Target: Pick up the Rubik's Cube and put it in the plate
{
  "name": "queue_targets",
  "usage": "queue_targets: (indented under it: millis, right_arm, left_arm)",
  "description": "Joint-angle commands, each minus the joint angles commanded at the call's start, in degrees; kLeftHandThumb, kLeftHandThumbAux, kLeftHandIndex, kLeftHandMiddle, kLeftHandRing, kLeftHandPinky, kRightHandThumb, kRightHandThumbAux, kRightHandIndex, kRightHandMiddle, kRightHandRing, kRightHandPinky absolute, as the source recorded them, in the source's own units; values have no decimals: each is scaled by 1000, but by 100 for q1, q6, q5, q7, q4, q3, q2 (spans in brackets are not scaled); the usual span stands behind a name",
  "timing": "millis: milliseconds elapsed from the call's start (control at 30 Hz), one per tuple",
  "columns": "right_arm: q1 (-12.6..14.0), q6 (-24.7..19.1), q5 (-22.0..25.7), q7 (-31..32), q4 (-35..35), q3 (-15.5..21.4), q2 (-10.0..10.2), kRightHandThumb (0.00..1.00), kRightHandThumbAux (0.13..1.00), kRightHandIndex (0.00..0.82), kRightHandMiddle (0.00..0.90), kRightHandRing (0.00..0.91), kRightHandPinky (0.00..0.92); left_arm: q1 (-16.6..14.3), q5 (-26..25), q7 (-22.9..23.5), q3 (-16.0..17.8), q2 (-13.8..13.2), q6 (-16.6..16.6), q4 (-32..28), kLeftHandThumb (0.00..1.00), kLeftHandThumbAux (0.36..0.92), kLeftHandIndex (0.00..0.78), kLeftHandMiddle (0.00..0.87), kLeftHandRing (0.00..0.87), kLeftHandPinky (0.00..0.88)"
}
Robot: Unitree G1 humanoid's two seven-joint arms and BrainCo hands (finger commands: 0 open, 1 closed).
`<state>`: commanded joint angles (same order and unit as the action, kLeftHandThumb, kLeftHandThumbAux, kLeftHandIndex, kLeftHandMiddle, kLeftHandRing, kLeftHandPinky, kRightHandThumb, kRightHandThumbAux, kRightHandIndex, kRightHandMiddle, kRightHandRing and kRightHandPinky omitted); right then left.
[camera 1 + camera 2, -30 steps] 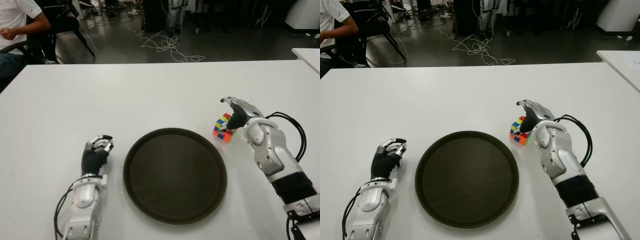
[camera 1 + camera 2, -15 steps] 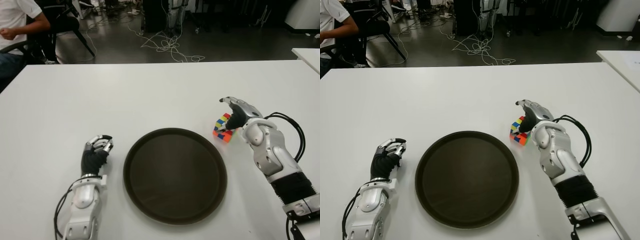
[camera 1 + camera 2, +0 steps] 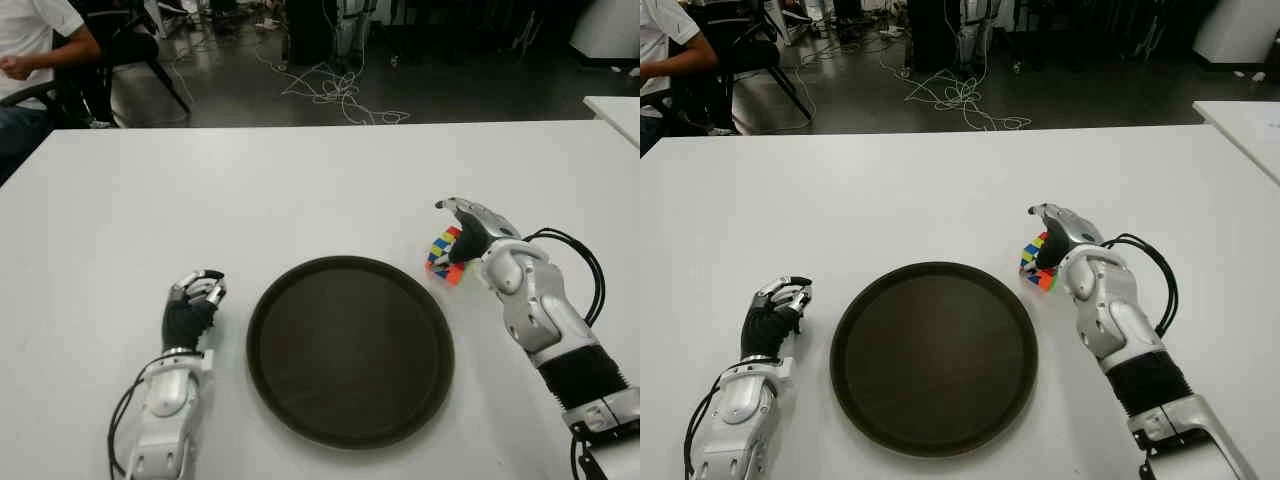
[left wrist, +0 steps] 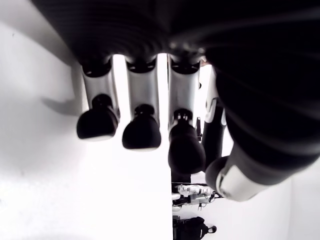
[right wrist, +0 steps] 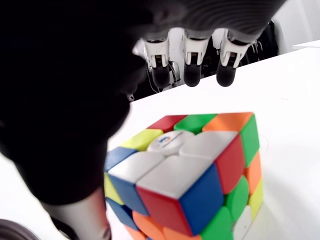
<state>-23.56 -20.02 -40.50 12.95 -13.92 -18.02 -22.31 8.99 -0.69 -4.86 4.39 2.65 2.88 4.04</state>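
I'm looking into a robotics lab or workshop: my white desk [image 3: 300,190] stands on a dark floor strewn with tangled white cables [image 3: 330,90], with black equipment stands [image 3: 310,30] behind, a 2nd white desk [image 3: 615,110] at the right, and a seated person [image 3: 30,50] far left.

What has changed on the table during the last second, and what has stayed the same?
The right hand has crept a little toward the plate, and the Rubik's Cube beside it has stayed where it was. Its fingers arch over the cube without closing on it. The plate, still empty, and the left hand, left of the plate, have not moved.
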Motion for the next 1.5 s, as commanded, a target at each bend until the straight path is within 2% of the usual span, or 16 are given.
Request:
queue_targets:
  millis: [667, 967, 1500]
  right_arm:
    - [27, -113, -7, 114, -29, -84, 22, 0, 840, 6, 11, 9, 23]
    - [78, -8, -4, -68, -201, -143, 46, 0, 833, 48, 26, 37, 63]
    - [32, 30, -6, 29, -312, -223, -7, 0, 811, 45, 20, 33, 65]
  left_arm:
    - [-3, -45, 1, 17, 19, 12, -22, 710, 704, 444, 812, 819, 811]
    - [-25, -53, -42, 36, 35, 116, -63, 710, 704, 444, 811, 820, 819]
    - [-16, -49, -27, 44, 39, 75, -54, 711, 704, 444, 816, 827, 817]
